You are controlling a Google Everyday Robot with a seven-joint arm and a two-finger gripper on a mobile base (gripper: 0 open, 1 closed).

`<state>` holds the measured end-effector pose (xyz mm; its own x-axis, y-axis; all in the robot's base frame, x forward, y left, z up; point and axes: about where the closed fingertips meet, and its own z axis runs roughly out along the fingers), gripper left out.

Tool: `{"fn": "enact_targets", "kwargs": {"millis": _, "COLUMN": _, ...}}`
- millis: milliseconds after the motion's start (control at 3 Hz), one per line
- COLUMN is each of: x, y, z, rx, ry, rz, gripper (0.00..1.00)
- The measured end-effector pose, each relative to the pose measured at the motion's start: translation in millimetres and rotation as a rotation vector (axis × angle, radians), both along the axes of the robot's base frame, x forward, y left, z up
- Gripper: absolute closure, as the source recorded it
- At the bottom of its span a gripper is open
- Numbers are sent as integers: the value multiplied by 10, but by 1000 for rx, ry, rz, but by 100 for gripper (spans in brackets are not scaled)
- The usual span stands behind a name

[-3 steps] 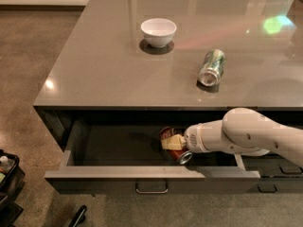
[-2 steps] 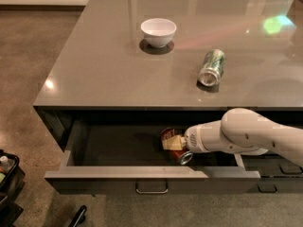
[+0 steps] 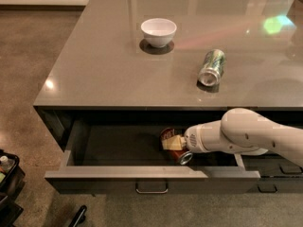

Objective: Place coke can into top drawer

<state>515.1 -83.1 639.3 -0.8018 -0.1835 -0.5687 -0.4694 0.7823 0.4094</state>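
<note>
The end effector [image 3: 174, 144] reaches into the open drawer [image 3: 123, 173] from the right and is letting go of the coke can [image 3: 168, 136], which lies tilted low inside the drawer, right of its middle, at or close to the floor. This looks like the placing step, nearly done. The next move calls for parting the jaws further to free the coke can, then drawing the arm up and back without catching the drawer's front edge or the surface [image 3: 109, 74] above.
</note>
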Motion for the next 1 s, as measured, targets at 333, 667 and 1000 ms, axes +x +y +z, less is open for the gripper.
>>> {"fn": "enact_targets", "kwargs": {"millis": 333, "x": 0, "y": 0, "z": 0, "rx": 0, "ry": 0, "rz": 0, "gripper": 34}}
{"fn": "enact_targets", "kwargs": {"millis": 667, "x": 0, "y": 0, "z": 0, "rx": 0, "ry": 0, "rz": 0, "gripper": 11}}
{"fn": "enact_targets", "kwargs": {"millis": 1000, "x": 0, "y": 1, "z": 0, "rx": 0, "ry": 0, "rz": 0, "gripper": 0}}
